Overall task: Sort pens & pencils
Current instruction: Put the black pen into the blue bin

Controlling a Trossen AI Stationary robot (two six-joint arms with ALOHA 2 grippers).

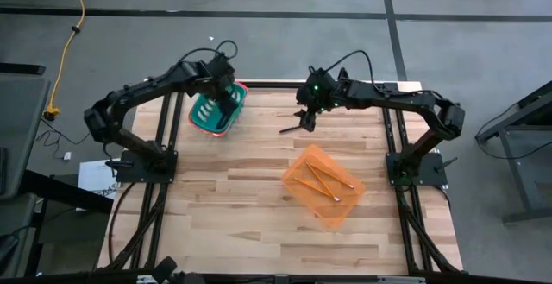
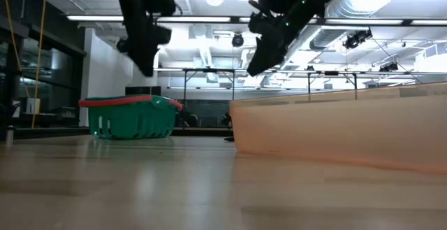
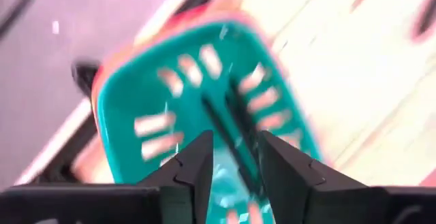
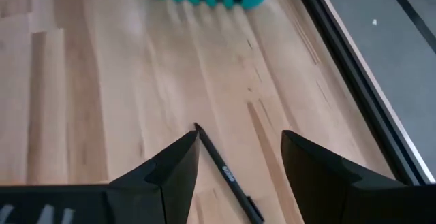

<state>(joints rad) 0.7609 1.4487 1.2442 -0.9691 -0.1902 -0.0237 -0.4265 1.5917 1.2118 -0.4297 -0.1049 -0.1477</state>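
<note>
Right hand open over pen

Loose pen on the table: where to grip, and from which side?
Grip the pen mid-barrel, coming straight down. It lies flat on the bare table, so only its long sides offer purchase; set the fingers across its length. The right gripper already hovers above it, open.

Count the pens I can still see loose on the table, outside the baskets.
1: a black pen lies on the wood under the open right gripper, between the green basket and the orange basket. Others may be hidden behind the arms.
</note>
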